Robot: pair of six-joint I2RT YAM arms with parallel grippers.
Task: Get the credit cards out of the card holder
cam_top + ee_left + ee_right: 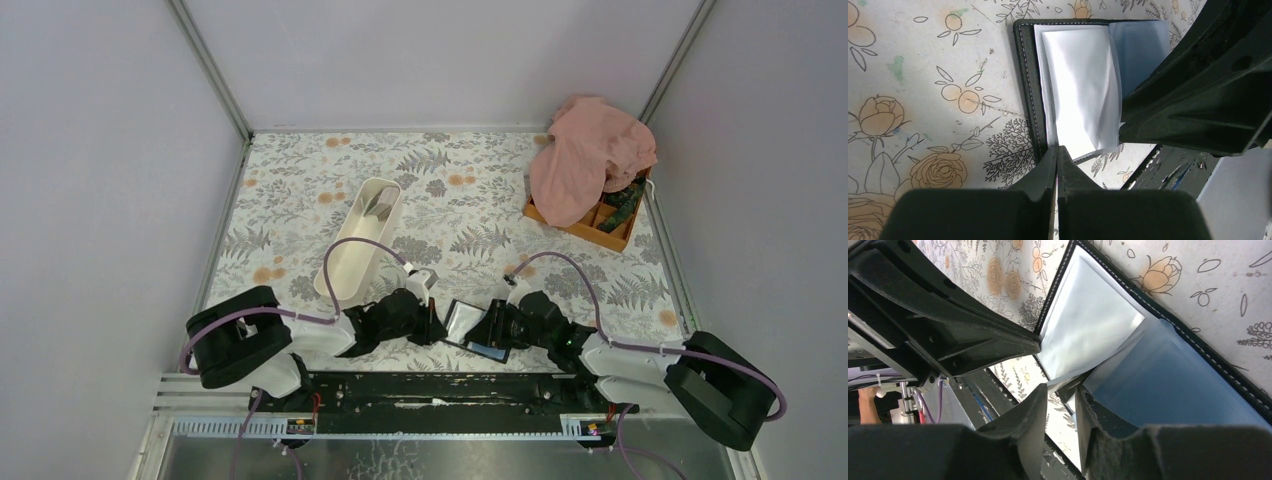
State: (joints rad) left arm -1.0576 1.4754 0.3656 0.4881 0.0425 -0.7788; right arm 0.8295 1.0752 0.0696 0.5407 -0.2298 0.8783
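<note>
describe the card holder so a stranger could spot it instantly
On the floral table, look near the front edge between the left gripper and right gripper. The card holder lies open there: small, flat, black-edged, with glossy white and blue sleeves, unlike the long white tray behind it.

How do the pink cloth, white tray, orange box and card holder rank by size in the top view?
1. pink cloth
2. white tray
3. card holder
Unranked: orange box, partly hidden under the cloth.
</note>
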